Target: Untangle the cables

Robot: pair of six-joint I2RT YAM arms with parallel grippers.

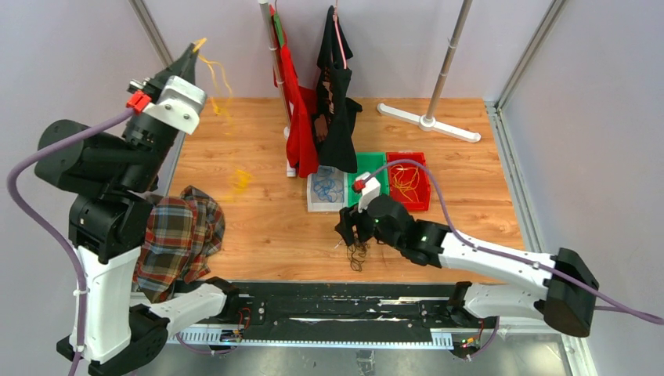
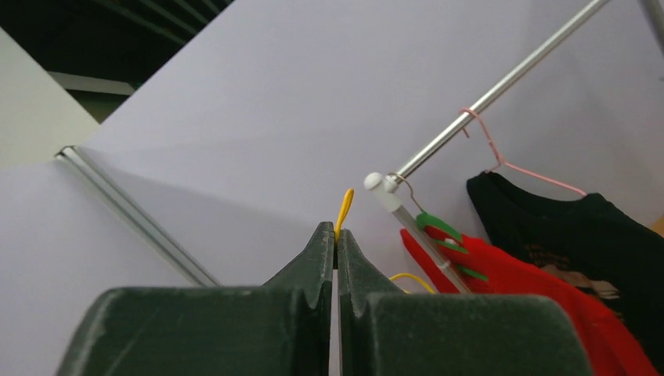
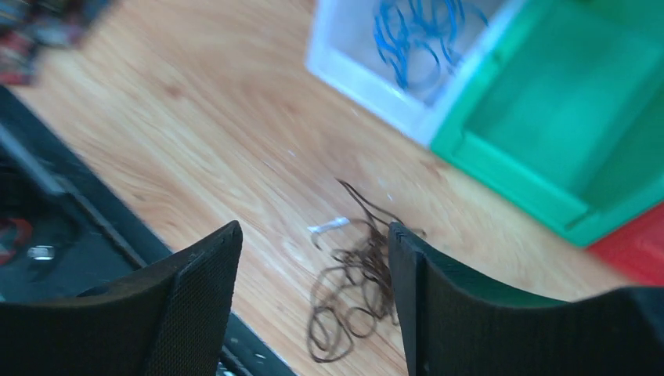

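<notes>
"Two sets of fingers, two separate worries. How were the left fingers (image 2: 313, 270)?"

"Pressed together, nipping a yellow cable (image 2: 344, 207) right at their tips, with a short loop poking out above. That arm was raised high over the far left corner of the desk (image 1: 258, 227), and the strand hung loose beneath it."

"So what was the risk?"

"Such a shallow pinch could have let the thin wire slide out, I'd judge, if anything lower down snagged. A small yellow clump (image 1: 241, 180) lay on the desk well below. Whether it was joined to the strand, I couldn't tell."

"And the right fingers (image 3: 196, 298)?"

"Apart, holding nothing, hovering over the dark brown cable (image 3: 352, 290). The tangle lay on the desk in the gap between them, closer to one finger than the other. A loop trailed toward the black rail. How far above it they were, I couldn't say."

"What might have gone wrong there?"

"Closing might have caught only a few loops, or cinched the knot tighter instead of freeing it. The tangle also lay near the desk's front edge, so a nudge could have pushed it onto the black rail (image 1: 337, 301)."

"Any other cables?"

"Blue cables (image 3: 415, 39) sat in the white bin (image 3: 344, 66) beyond, clear of both arms."
</notes>
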